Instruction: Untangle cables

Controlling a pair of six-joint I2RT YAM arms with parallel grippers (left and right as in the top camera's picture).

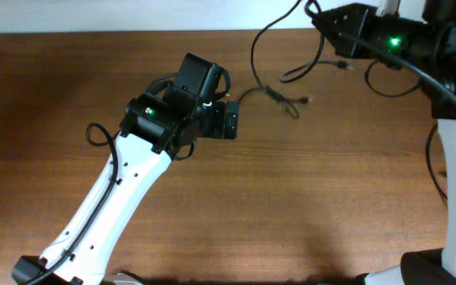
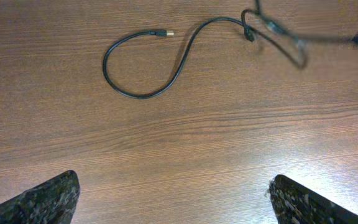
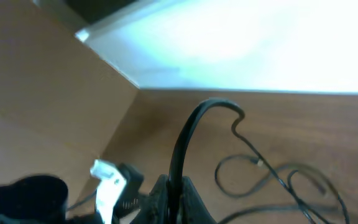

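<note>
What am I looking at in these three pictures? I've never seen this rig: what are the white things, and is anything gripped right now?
Two white robot arms work at a brown wooden table. The wide picture looks down from above; the other two come from a camera on each wrist. On the wood lie thin black cables with small plug ends, looped and partly tangled. The left gripper hangs open over the table, holding nothing. The right gripper, near the table's far edge, is shut on one black cable, which arches up from its jaws.
</note>
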